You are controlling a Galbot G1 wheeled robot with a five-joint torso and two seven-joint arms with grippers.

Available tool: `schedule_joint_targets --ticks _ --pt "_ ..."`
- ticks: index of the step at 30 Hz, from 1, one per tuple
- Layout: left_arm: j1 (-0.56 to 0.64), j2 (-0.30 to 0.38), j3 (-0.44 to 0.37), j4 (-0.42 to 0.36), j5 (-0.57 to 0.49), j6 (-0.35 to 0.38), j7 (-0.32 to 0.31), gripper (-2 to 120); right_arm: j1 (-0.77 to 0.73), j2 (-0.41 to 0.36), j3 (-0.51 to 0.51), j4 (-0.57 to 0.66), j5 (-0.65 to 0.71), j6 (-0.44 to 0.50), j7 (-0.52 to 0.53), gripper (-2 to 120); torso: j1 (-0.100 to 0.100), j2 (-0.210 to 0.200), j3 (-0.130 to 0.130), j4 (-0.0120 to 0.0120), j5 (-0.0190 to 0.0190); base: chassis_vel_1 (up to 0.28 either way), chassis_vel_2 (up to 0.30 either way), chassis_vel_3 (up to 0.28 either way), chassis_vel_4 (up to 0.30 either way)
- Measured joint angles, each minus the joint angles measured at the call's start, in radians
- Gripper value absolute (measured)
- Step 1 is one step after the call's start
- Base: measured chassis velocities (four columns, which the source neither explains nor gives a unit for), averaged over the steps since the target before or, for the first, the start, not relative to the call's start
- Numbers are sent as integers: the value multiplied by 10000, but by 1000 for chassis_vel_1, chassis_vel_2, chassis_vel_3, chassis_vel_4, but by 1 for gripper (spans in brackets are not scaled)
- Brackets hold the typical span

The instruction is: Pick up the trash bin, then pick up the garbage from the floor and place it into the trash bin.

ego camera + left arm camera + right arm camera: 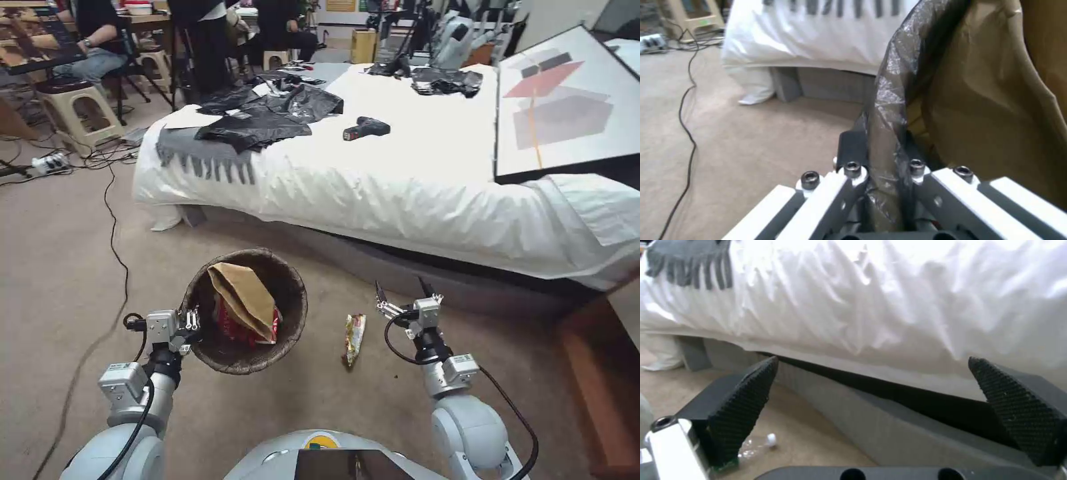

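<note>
The left hand (192,321) is clamped on the near-left rim of the trash bin (287,283), its fingers pinching the crinkled dark bag folded over the edge; the left wrist view shows the bag film squeezed between the fingers (852,150). Inside the bin lie a tan paper bag (245,297) and red-and-white packets (230,323). Just to the right of the bin, on the floor, rests a shiny brown snack wrapper (353,339), lying free. The right hand (402,293) hovers beyond and to the right of that wrapper, spread wide and holding nothing, its ridged black pads (744,406) facing the bed base.

The floor is beige carpet (60,280), crossed by a black cable (115,227) on the left. A low bed (413,180) with a white cover stands right behind the bin and the hands. On it lie black plastic bags, a grey fringed throw, a dark power drill (365,128) and a framed picture (567,100) with pink and grey shapes. Plastic stools (73,110) and seated people fill the back of the room. No writing is legible.
</note>
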Motion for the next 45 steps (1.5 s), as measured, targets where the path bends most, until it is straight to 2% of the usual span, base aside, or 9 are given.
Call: schedule_joint_targets --ticks 26,34,37,45 --pt "5 0 -5 -7 -3 -24 -29 0 8 70 414 -316 243 13 90 100 0 0 0 0 0 74 77 74 79" --pt "3 1 20 41 42 -287 -149 0 -39 14 668 -456 471 -7 93 100 0 0 0 3 0 48 43 40 42" --pt "6 5 23 41 38 -295 -155 0 -48 -66 836 -612 649 -81 96 100 0 0 0 -3 0 0 0 0 0" --pt "10 14 17 41 26 -302 -169 0 -69 -317 1230 -1498 871 -122 55 100 0 0 0 0 0 0 0 0 0"
